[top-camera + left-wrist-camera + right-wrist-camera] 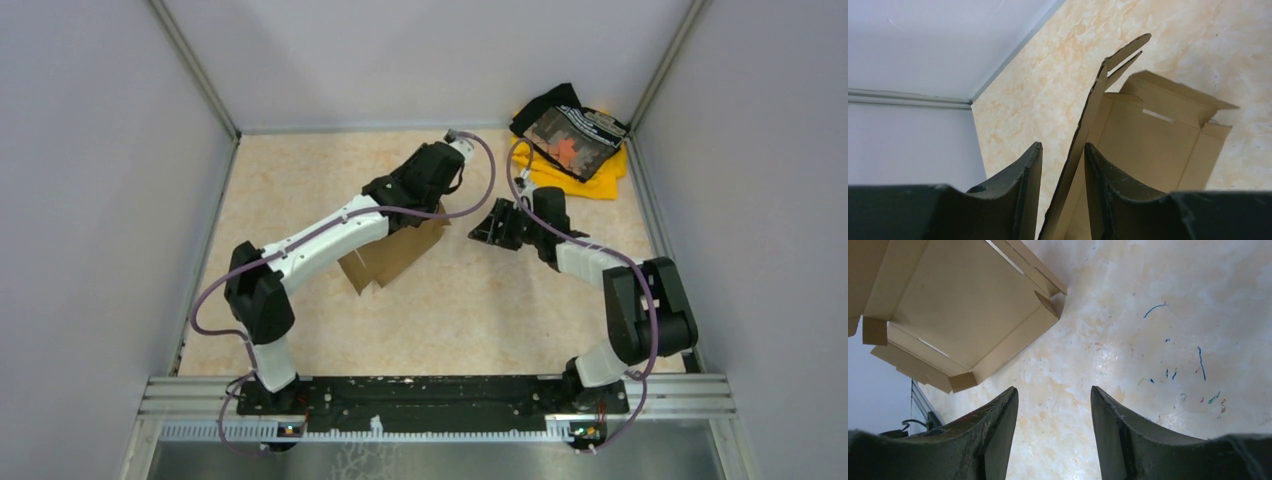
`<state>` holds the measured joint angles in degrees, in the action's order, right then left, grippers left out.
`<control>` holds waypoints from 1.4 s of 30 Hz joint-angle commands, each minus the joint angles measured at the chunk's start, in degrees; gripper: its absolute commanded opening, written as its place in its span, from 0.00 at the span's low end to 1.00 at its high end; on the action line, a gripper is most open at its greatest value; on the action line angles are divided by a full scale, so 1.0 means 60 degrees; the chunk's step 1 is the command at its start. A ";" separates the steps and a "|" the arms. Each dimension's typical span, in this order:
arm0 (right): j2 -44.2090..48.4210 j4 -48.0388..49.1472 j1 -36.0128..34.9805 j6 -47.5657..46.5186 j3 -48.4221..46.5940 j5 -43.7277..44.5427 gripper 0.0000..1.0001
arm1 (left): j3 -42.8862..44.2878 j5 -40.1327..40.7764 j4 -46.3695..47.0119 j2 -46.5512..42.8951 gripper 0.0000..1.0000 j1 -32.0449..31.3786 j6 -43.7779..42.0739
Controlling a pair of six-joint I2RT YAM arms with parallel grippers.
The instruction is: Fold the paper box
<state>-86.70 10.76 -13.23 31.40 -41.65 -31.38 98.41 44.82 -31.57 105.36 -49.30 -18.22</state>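
Note:
The paper box is brown corrugated cardboard, lying partly formed on the table under my left arm. In the left wrist view its open tray faces the camera and one tall flap stands up on edge. My left gripper straddles that flap. The right finger lies against the flap, and a gap shows between the flap and the left fingertip. My right gripper hovers to the right of the box, open and empty. The box's inside fills the upper left of the right wrist view.
A yellow and black cloth pile lies in the far right corner. Grey walls with metal rails close in the table on three sides. Small blue and green marks dot the tabletop near my right gripper.

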 commanded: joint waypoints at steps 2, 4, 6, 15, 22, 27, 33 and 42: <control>-0.0043 0.0727 0.0107 0.0074 0.0069 -0.0053 0.54 | -0.0904 0.0947 0.1931 -0.0682 0.06 -0.0443 -0.0885; -0.0086 0.0811 0.0124 0.0116 0.0110 -0.0044 0.54 | -0.1214 0.1049 0.2209 -0.0749 0.06 -0.0651 -0.0969; -0.0131 0.0915 0.0139 0.0155 0.0140 -0.0016 0.53 | -0.1376 0.1117 0.2290 -0.0746 0.06 -0.0794 -0.0924; -0.0500 0.1475 0.0229 0.0526 0.0202 0.0040 0.48 | -0.1939 0.1880 0.2934 -0.0487 0.05 -0.1622 -0.0875; -0.0779 0.2490 0.0294 0.0974 0.0589 -0.0470 0.42 | -0.2356 0.2927 0.4273 -0.0391 0.04 -0.2183 -0.1871; -0.0925 0.2981 0.0294 0.1162 0.1008 -0.0635 0.41 | -0.2552 0.3225 0.5312 -0.0352 0.03 -0.2266 -0.2745; -0.0929 0.3343 0.0285 0.1321 0.1218 -0.0822 0.39 | -0.2908 0.3458 0.6711 -0.0391 0.04 -0.2536 -0.3650; -0.1034 0.3727 0.0199 0.1507 0.1360 -0.0921 0.39 | -0.2569 0.3458 0.6523 0.0170 0.04 -0.2726 -0.3617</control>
<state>-92.31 28.95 -11.88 40.18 -34.11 -35.88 81.45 64.77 6.72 104.84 -65.23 -40.23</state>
